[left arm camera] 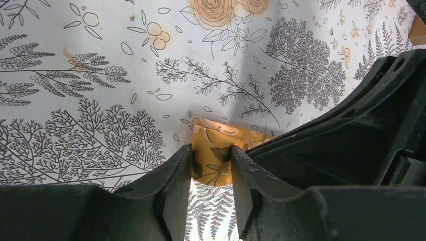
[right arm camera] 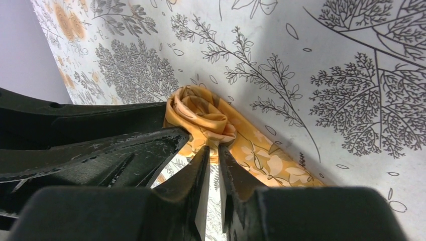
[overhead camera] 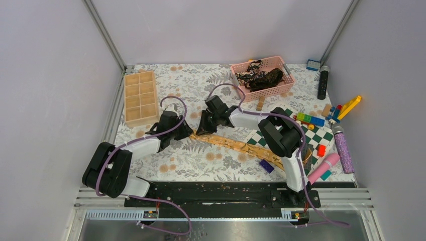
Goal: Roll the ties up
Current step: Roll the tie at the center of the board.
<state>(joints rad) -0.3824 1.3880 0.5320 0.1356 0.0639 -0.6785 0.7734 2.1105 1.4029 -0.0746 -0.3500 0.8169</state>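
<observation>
Left hand [left arm camera: 211, 150], right hand [right arm camera: 213, 149] pinch golden tie [right arm camera: 201, 113] roll; checkered board [overhead camera: 319, 136] under tail; dark ties [overhead camera: 261, 78] in basket [overhead camera: 269, 93].

the left arm [overhead camera: 143, 145] reaches forward and to the right. the right arm [overhead camera: 281, 135] rises from its base and bends across to the left, so both wrists meet low near the middle, tips almost touching. the left gripper [left arm camera: 211, 150] holds the tie [left arm camera: 213, 168] between part-spread fingers. the right gripper [right arm camera: 213, 150] pinches the tie's rolled end, fingers almost together.
</observation>
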